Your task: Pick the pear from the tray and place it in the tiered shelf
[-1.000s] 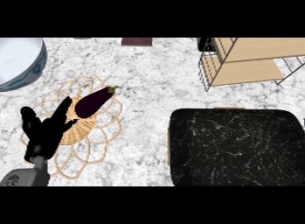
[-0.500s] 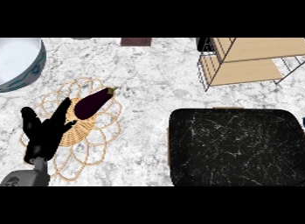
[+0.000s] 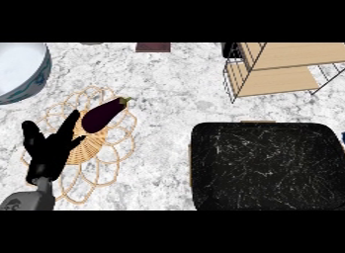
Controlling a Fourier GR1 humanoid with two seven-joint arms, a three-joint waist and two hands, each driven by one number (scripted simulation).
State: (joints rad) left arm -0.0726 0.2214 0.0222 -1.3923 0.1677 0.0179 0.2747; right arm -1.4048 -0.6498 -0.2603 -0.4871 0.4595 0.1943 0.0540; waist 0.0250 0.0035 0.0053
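Left hand [image 3: 49,154] over wicker tray [image 3: 95,144], fingers [image 3: 67,127] straight and spread — gripping nothing, purple aubergine [image 3: 102,114] just beside the fingertips, tiered shelf [image 3: 277,79] well apart.

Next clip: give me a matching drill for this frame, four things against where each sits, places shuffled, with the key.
Things:
1. dark purple eggplant
2. black left hand
3. wooden tiered shelf with black wire frame
4. black speckled square board

Places:
A. upper right of the counter
B. lower right of the counter
C. lying on the woven wicker tray
D. over the wicker tray's lower left part, fingers straight

Pairs: 1-C, 2-D, 3-A, 4-B
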